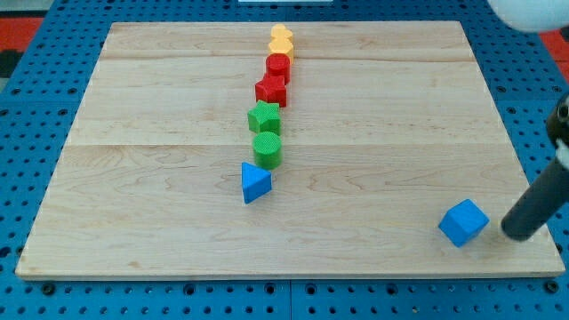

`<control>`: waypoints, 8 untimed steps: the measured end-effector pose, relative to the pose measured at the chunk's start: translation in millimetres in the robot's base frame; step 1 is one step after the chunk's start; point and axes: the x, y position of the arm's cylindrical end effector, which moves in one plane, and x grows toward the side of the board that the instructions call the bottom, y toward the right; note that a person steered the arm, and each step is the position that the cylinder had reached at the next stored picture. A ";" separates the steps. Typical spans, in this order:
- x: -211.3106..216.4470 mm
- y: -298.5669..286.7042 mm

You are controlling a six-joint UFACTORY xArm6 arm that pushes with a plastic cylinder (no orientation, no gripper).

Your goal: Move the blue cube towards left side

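Approach step: blue cube (463,222) on the counter (160,178), my tip (518,233) just to its right, apart, the tool a bare rod holding nothing; next, push leftward.

The pale wooden desk (160,178) lies on a blue pegboard (44,107). Down its middle runs a touching line: two yellow blocks (281,40), red cylinder (278,67), red star block (271,90), green star block (264,116), green cylinder (267,148) and blue triangular block (255,182). A blue cube (463,222) sits alone near the bottom-right corner.
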 end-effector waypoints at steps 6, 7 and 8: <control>-46.1 -68.7; -31.8 -113.3; -31.8 -159.7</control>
